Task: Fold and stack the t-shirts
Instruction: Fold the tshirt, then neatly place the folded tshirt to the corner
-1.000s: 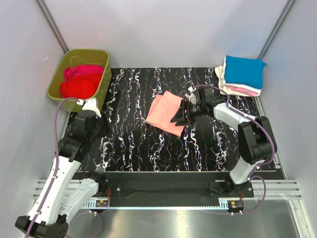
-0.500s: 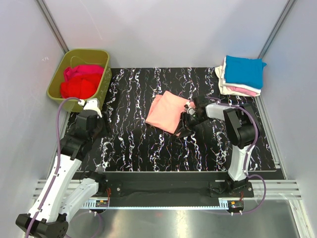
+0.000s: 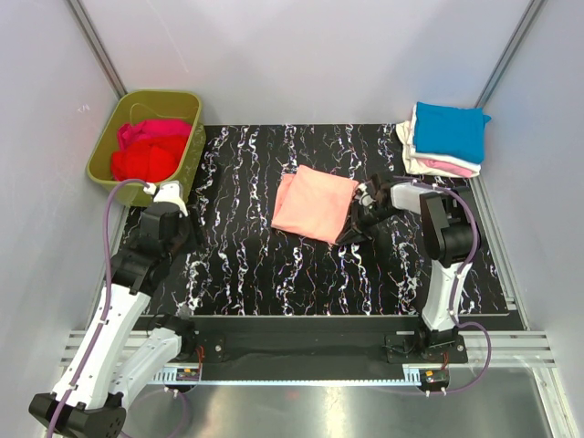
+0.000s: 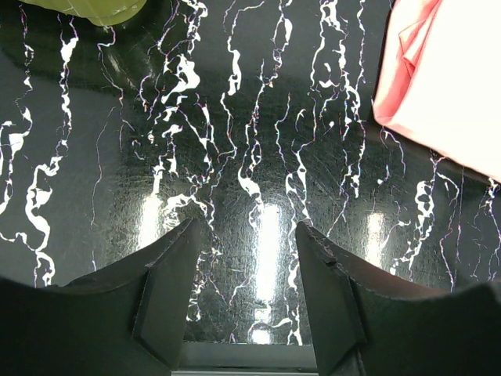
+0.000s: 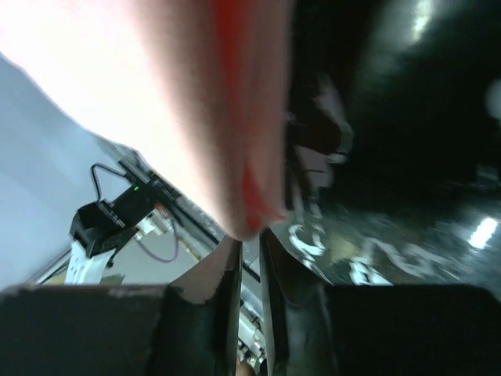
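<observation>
Jaws of my right gripper (image 3: 357, 223) have just closed on the edge of the salmon-pink t-shirt (image 3: 315, 203); left gripper (image 4: 246, 239) hangs open, empty. Next, probably, another grip on the shirt.

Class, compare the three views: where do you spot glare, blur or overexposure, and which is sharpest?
Left wrist: lamp glare streaks the glossy table, otherwise sharp. Right wrist: the tee sits close to the lens, blurred and washed out; fingers dark. Top: sharpest, evenly lit, soft shadows.

top view high above the table (image 3: 246, 265); wrist views close, salmon t-shirt (image 3: 315, 205) seemingly common to all
</observation>
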You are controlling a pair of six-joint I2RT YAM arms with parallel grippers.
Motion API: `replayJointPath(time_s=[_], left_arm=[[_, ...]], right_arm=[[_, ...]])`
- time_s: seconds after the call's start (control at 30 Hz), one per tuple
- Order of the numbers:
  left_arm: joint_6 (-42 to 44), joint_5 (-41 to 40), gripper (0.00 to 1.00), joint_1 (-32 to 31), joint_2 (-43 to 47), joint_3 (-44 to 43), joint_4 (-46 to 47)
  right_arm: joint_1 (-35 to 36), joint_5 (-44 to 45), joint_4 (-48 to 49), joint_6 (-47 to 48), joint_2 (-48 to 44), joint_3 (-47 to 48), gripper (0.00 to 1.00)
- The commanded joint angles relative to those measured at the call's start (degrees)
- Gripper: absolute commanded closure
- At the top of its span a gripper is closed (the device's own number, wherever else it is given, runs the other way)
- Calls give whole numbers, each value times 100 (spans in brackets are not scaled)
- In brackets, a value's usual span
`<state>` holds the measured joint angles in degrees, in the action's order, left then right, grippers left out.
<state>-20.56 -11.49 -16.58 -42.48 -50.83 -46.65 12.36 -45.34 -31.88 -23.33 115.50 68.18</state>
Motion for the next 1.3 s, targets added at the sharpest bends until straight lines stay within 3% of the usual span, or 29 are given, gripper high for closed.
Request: replayJointPath(time_s=[0.0, 0.13, 0.27, 0.4, 0.5, 0.73, 1.0, 1.2, 1.27], left_arm=[[-1, -152, 43, 23, 47, 3, 253], [-1, -152, 43, 23, 56, 12, 262], [8, -108, 43, 23, 21, 12, 271], [17, -64, 43, 23, 20, 20, 288], [17, -47, 43, 23, 29, 20, 288], [34, 15, 43, 23, 12, 29, 306], [34, 15, 43, 23, 3, 29, 315], [25, -38, 43, 32, 12, 29, 297], [17, -47, 43, 32, 12, 38, 297]], right_arm=[[-286, 699, -643, 267, -325, 292, 80], [-392, 1439, -934, 312, -879, 196, 76], [-392, 1966, -1101, 285, -1511, 256, 38], [-410, 1768, -699, 233, -1698, 345, 16], [-462, 1328, -172, 5, -1505, 450, 5], [-778, 843, 901, -697, -363, 1109, 5], [-832, 1265, 1324, -1296, 824, 1786, 11], [-148, 1387, 1579, -1938, 1439, 1856, 17], [-15, 1405, 1746, -2210, 1588, 1778, 23]])
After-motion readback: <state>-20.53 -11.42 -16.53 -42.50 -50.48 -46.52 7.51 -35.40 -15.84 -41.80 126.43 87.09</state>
